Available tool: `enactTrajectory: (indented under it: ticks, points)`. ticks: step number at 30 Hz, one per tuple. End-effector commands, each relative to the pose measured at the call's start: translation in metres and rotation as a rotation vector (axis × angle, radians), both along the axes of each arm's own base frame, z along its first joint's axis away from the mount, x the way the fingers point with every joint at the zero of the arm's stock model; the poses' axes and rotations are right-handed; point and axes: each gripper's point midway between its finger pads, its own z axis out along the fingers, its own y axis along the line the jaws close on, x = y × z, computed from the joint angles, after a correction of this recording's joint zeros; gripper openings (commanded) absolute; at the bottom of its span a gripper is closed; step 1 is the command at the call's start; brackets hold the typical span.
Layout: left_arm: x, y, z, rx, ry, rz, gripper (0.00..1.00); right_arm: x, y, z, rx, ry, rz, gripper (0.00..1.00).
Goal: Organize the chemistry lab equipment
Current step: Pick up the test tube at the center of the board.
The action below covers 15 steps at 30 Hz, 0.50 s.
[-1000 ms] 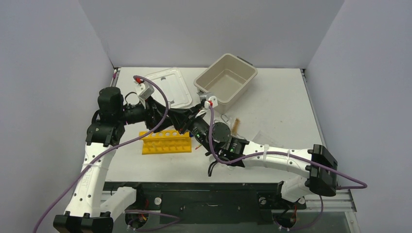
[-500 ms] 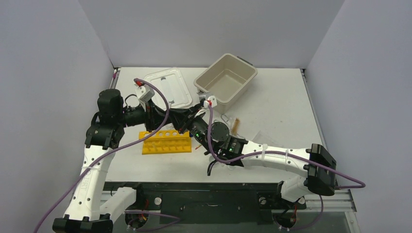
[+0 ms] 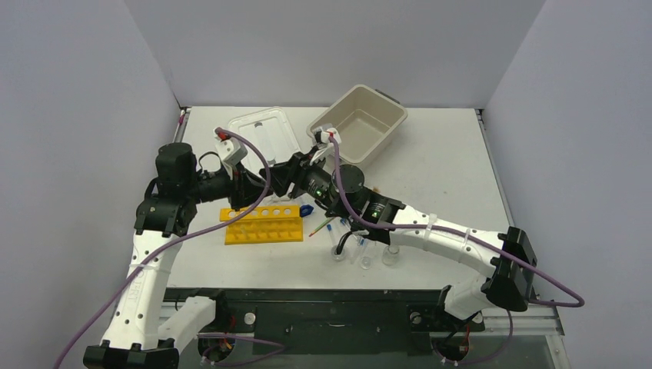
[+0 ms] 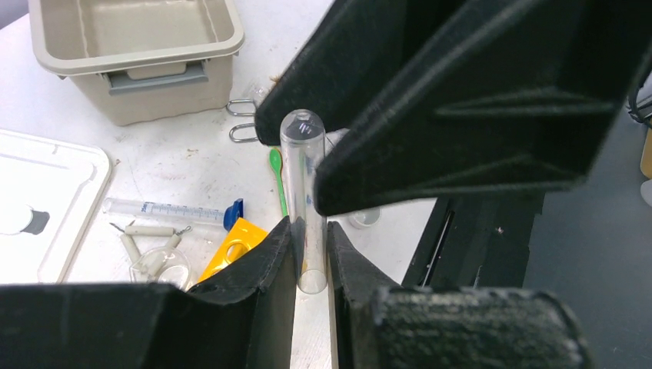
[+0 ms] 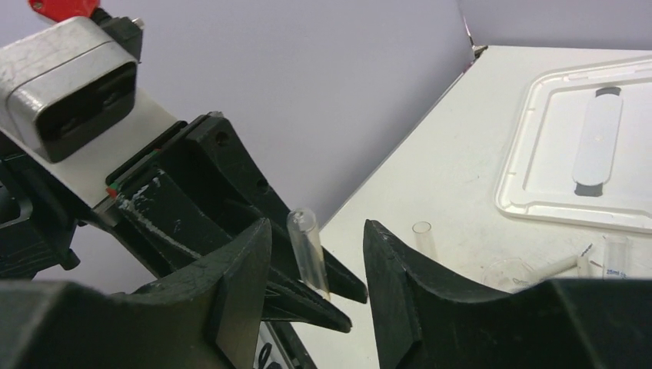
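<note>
The left claw (image 4: 310,247) is clenched on a clear, thin-walled test tube (image 4: 301,154). It takes the tube near one end, so most of the tube stands free beyond the pads. The tube is in the air above the white counter (image 3: 450,165), not touching it, near the far side of the yellow holed tube rack (image 3: 262,224). The right claw (image 5: 317,234) is released: its own wrist view shows the tube between its fingers with a gap on each side. Which end of the tube is the mouth I cannot tell.

I judge the tube to be very light and stiff, but smooth and slippery. If it is glass, it may crack when squeezed hard or knocked against the rack. A gentle grip across the cylinder near one end seems best, because this leaves the other end free to enter a hole of the rack.
</note>
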Motion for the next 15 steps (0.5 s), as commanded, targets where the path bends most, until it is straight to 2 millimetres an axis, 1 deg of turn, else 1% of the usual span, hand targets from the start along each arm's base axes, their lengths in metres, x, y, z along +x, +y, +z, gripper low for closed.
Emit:
enactTrajectory:
  ticks: [1,4,7,11,12,15]
  points:
    - [-0.005,0.001,0.012,0.014,-0.062,-0.023,0.00,-0.013,-0.007,0.033,0.038,0.009,0.094,0.44]
    - [-0.006,0.001,0.012,0.017,-0.061,-0.026,0.00,-0.013,-0.004,0.034,0.027,0.013,0.105,0.43]
    - [-0.008,0.001,0.011,0.019,-0.059,-0.031,0.00,-0.012,0.000,0.030,0.025,0.028,0.109,0.42]
    - [-0.009,0.001,0.009,0.024,-0.051,-0.034,0.00,-0.012,0.007,0.032,0.027,0.034,0.121,0.36]
    - [-0.009,0.002,0.009,0.028,-0.055,-0.033,0.00,-0.011,0.009,0.029,0.021,0.037,0.122,0.35]
    - [-0.009,0.002,0.009,0.035,-0.059,-0.033,0.00,-0.010,0.012,0.029,0.013,0.041,0.123,0.26]
